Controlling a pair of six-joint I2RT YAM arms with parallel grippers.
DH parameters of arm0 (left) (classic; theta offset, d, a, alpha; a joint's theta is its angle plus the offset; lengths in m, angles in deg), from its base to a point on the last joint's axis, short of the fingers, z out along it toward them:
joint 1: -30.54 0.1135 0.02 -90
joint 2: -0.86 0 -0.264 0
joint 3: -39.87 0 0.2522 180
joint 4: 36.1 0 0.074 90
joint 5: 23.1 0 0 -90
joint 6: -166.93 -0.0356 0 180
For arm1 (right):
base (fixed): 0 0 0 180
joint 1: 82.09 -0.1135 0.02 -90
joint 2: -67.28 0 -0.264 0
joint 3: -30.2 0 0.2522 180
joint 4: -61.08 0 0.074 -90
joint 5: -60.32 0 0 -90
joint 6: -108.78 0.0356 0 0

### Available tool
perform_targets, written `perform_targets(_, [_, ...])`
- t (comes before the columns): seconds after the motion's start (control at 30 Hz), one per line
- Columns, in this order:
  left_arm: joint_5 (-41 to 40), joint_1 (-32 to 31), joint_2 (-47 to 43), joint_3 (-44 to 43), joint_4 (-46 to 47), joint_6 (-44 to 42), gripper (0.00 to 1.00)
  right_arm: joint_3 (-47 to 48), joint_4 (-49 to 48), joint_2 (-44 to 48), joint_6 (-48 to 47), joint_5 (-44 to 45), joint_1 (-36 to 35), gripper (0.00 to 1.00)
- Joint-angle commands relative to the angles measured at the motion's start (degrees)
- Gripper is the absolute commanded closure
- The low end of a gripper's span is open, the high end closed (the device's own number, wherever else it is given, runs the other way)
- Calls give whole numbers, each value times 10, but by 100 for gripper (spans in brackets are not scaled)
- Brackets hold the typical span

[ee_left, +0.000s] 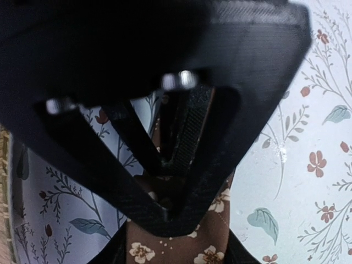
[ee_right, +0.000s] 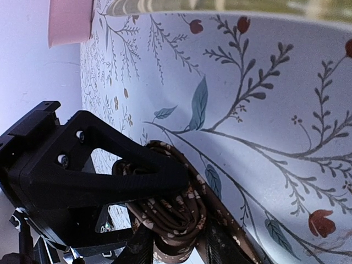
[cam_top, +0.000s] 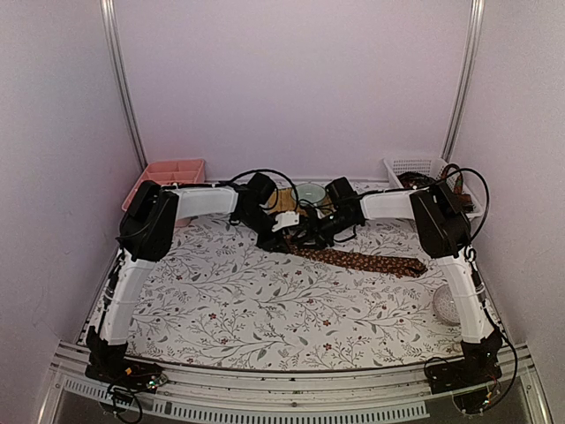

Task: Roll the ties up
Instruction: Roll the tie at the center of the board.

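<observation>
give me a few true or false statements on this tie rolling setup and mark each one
1. The tie is partly rolled, its tail lying flat on the table. True.
2. The pink tray sits at the back right. False: it is at the back left.
3. A white basket stands at the back right. True.
4. The table's surface is plain white. False: it has a leafy floral print.
</observation>
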Motion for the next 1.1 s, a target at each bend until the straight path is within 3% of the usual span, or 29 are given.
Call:
perform_targets(0.0, [-12,-9,-3,19,-9,4,58,-31,36,-4,-1,30,-17,70])
perform_targets(0.3, [-12,1,-11,7,-58,-34,50,-39,37,7,-3,42,-22,78])
perform_targets(0.47, [-11,11,-13,-23,-98,-10,22,-45,33,6,2,46,-31,81])
perform_targets(0.53, [-3,15,-20,-25,-109,20,16,-48,30,0,6,51,-37,81])
perform_targets(0.73, [43,44,-76,45,-91,200,0,-52,20,-8,19,63,-41,81])
perform_targets(0.93, [108,99,-148,225,102,448,2,-52,19,-8,20,75,-42,80])
perform_targets(1.07, [144,99,-172,327,262,619,5,-60,14,-10,24,79,-42,80])
